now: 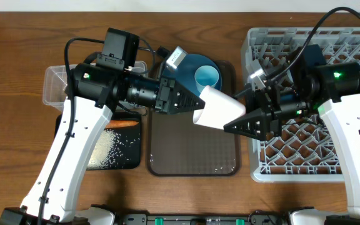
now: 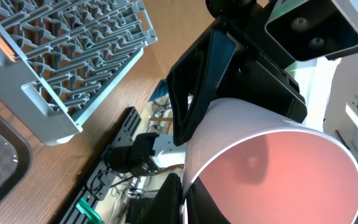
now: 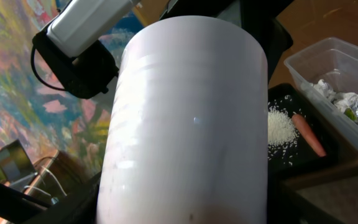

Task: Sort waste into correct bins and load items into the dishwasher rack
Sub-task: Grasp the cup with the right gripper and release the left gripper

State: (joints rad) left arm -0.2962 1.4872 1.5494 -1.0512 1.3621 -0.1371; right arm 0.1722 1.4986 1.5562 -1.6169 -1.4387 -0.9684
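Note:
The pink cup, white outside and pink inside, hangs on its side above the brown tray, between both arms. My left gripper is shut on its rim, one finger inside and one outside. My right gripper grips the cup's body from the rack side, a finger against each flank. The blue plate with the light blue cup on it lies at the tray's far end. The grey dishwasher rack stands at the right.
The brown tray lies in the middle. The black tray at the left holds rice and a carrot, also in the right wrist view. Behind it the clear tub holds crumpled paper.

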